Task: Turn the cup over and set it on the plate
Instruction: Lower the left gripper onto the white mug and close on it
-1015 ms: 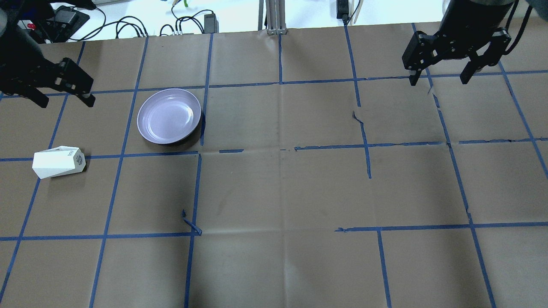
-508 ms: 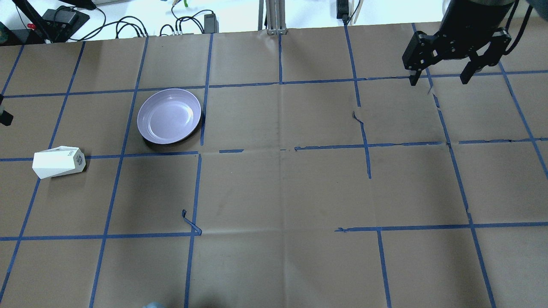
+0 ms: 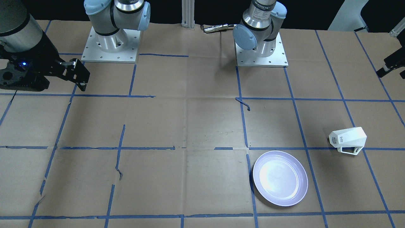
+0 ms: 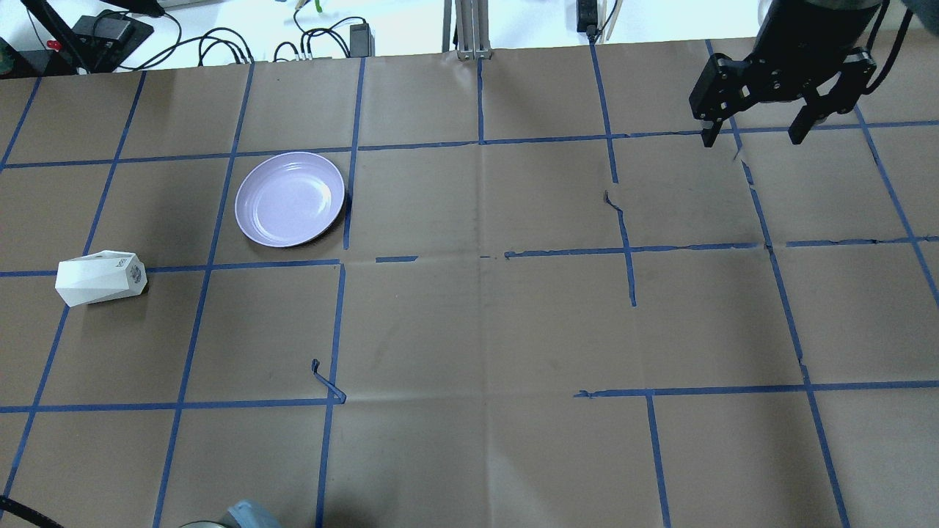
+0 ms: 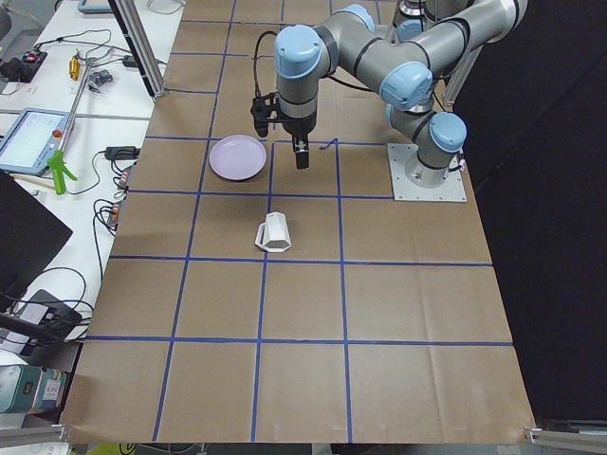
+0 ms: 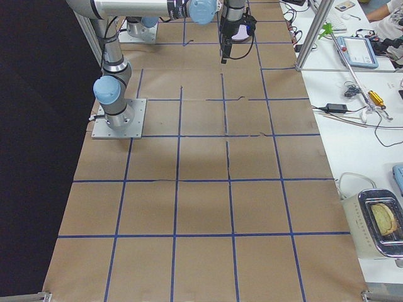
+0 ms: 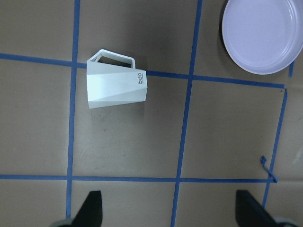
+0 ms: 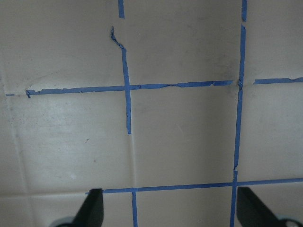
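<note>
The white faceted cup lies on its side at the table's left, handle on the paper; it also shows in the front view, the left side view and the left wrist view. The lavender plate sits empty, apart from the cup. My left gripper is open, held high above the cup and plate; it shows at the front view's right edge and is outside the overhead view. My right gripper is open and empty over the far right.
Brown paper with blue tape lines covers the table. Cables and power bricks and an aluminium post stand along the far edge. The two arm bases are bolted at the robot's side. Loose tape curls up.
My left gripper has moved out of the overhead view past its left edge; a part of the left arm now shows at the bottom edge. Cup, plate and right gripper have not moved.
</note>
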Motion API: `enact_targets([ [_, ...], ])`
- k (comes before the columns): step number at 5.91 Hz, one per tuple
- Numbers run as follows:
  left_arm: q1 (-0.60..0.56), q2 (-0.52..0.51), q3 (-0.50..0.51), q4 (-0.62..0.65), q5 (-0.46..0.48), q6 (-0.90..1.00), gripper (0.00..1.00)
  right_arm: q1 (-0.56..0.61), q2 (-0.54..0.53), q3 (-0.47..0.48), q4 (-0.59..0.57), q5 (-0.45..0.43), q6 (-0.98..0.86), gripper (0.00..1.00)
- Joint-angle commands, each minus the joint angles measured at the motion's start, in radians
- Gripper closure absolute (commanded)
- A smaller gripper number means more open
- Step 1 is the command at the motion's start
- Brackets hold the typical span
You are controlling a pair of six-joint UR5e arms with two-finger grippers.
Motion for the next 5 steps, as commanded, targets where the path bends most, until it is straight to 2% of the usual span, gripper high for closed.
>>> enact_targets([
  [1,0.096,-0.135,0.013,0.007,-0.069,0.136,0.01,0.000,0.000,0.000,0.000,0.000,0.000,0.00],
  [3,0.186,-0.304,0.062,0.048,-0.167,0.316,0.01,0.000,0.000,0.000,0.000,0.000,0.000,0.00],
  [5,0.226,-0.465,0.079,0.021,-0.309,0.340,0.05,0.000,0.000,0.000,0.000,0.000,0.000,0.00],
])
